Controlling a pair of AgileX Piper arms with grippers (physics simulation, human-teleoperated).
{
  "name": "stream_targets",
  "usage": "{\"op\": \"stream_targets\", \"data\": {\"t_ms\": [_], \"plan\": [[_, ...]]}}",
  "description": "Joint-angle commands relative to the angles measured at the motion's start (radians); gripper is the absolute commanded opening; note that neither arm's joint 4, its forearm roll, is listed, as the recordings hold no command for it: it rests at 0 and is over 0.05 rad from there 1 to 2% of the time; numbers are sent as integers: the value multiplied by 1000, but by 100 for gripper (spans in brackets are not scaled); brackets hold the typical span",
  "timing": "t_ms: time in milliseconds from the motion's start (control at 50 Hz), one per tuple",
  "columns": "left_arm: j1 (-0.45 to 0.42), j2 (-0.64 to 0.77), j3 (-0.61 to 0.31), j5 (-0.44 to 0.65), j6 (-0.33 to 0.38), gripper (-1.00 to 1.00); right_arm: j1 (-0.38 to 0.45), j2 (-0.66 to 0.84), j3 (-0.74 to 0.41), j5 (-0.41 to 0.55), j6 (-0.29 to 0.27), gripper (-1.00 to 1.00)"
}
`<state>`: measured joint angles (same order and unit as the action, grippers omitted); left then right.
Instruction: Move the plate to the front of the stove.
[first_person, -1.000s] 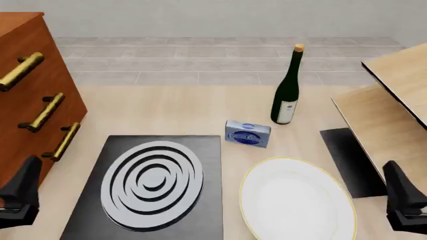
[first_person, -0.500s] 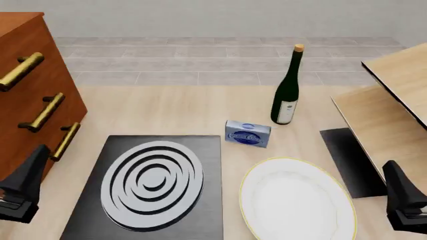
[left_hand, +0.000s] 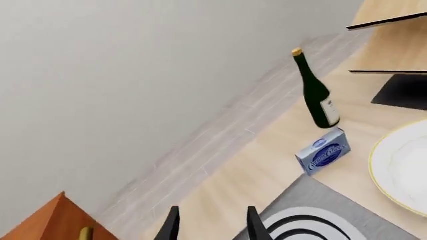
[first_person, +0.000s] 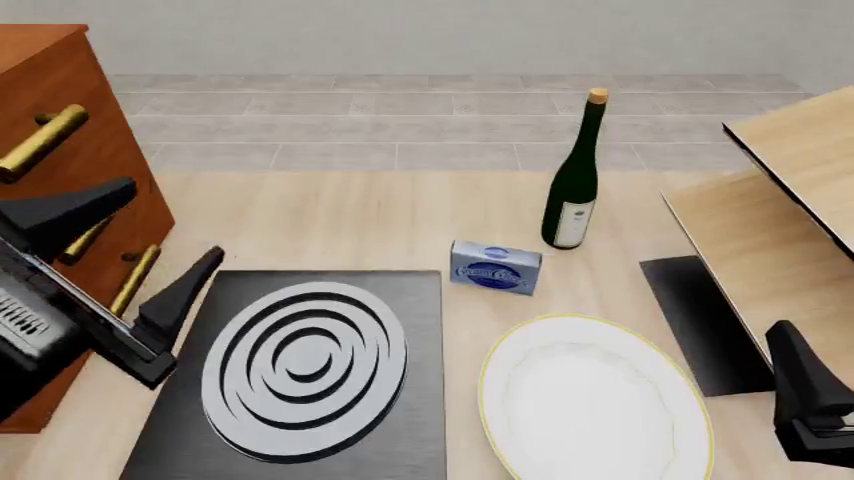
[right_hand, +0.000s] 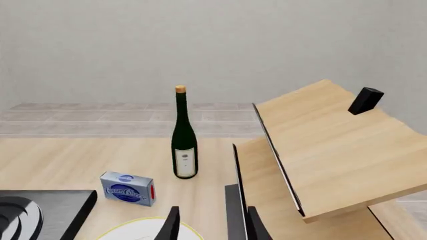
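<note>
The plate (first_person: 594, 400), white with a thin gold rim, lies flat on the table to the right of the stove (first_person: 304, 365), a black slab with silver rings. My left gripper (first_person: 176, 218) hangs open and empty above the stove's left edge, in front of the wooden drawers. In the left wrist view its fingers (left_hand: 172, 225) frame mostly bare table, with the stove and the plate (left_hand: 403, 167) off to the side. My right gripper (first_person: 795, 370) sits low at the table's near right, beside the plate. Its fingers (right_hand: 172, 222) stand apart and hold nothing, with a sliver of plate (right_hand: 143, 230) in the right wrist view.
A dark green wine bottle (first_person: 575, 180) stands behind the plate, with a small blue box (first_person: 495, 267) in front of it. A plain black panel (first_person: 701, 320) lies right of the plate. A wooden drawer cabinet (first_person: 54, 150) stands at the left, and a wooden shelf unit (first_person: 787, 200) at the right.
My left gripper has risen from the table's near left corner and swung forward and rightward over the stove's left edge. The right gripper and the plate have not moved.
</note>
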<state>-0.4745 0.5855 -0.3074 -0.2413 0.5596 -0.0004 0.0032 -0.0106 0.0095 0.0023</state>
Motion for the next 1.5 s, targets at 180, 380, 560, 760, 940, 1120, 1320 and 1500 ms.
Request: {"op": "stream_targets", "data": {"t_ms": [180,380,560,760,940,1120,1320,1500], "plan": [[-240,292,-157,-4,260,100,0,0,-1,1,0,100],[-300,403,-278,66,289,100,0,0,-1,1,0,100],[-349,482,-326,78,347,100,0,2,1,-3,0,100],[-405,579,-366,87,390,100,0,-1,-4,6,0,100],[-471,649,-370,88,427,100,0,-1,-4,6,1,100],[-509,677,-360,85,465,100,0,-1,-4,6,0,100],[-540,664,-353,116,495,100,0,-1,-4,6,1,100],[-564,655,-345,135,507,100,0,-1,-4,6,1,100]]}}
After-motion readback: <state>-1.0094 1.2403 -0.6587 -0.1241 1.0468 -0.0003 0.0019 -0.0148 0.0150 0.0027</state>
